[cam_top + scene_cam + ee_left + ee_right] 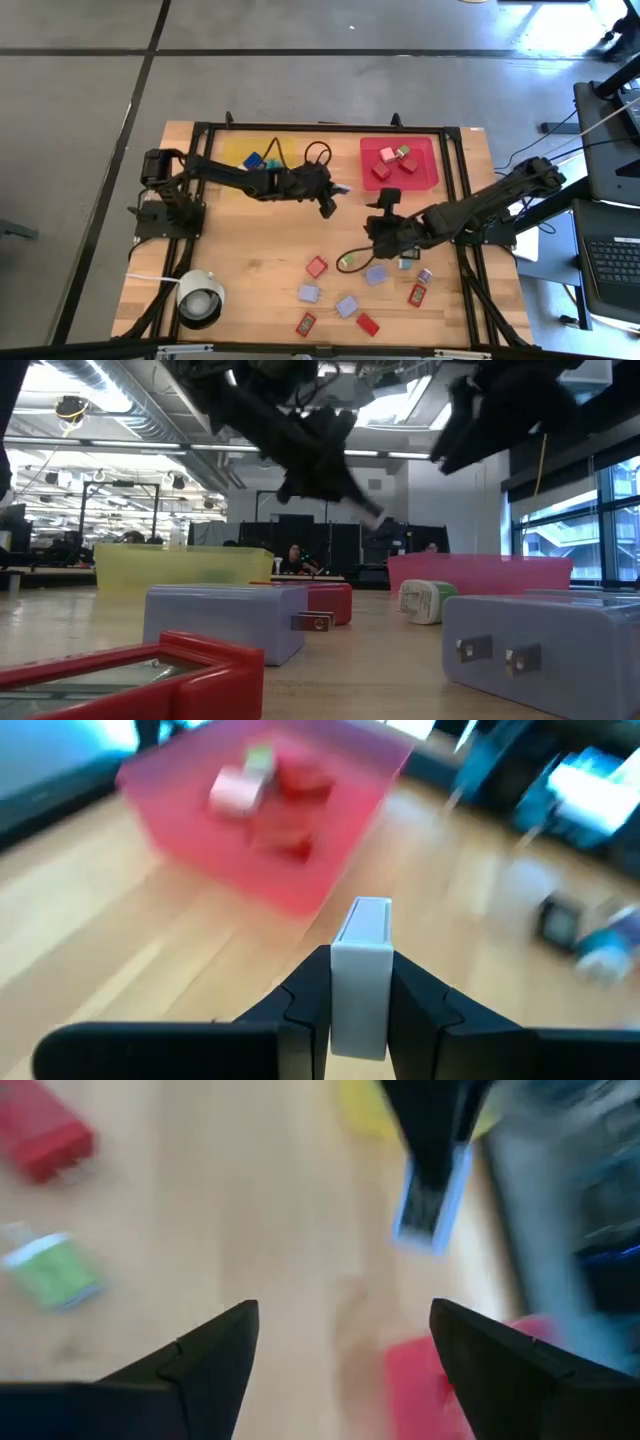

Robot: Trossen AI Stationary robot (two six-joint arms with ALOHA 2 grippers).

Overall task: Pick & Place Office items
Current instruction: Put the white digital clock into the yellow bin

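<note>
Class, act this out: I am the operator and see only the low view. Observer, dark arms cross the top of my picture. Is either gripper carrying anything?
Observer: Yes. The left gripper is shut on a white block.
Operator: Where is it over the table?
Observer: From above, the left gripper hangs between the yellow tray and the red tray.
Operator: And the other arm?
Observer: The right gripper is open and empty, above bare wood near a green item.

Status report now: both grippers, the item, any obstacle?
Left gripper shut on white block, between trays. Right gripper open, empty, above table. Nothing in the way.
</note>
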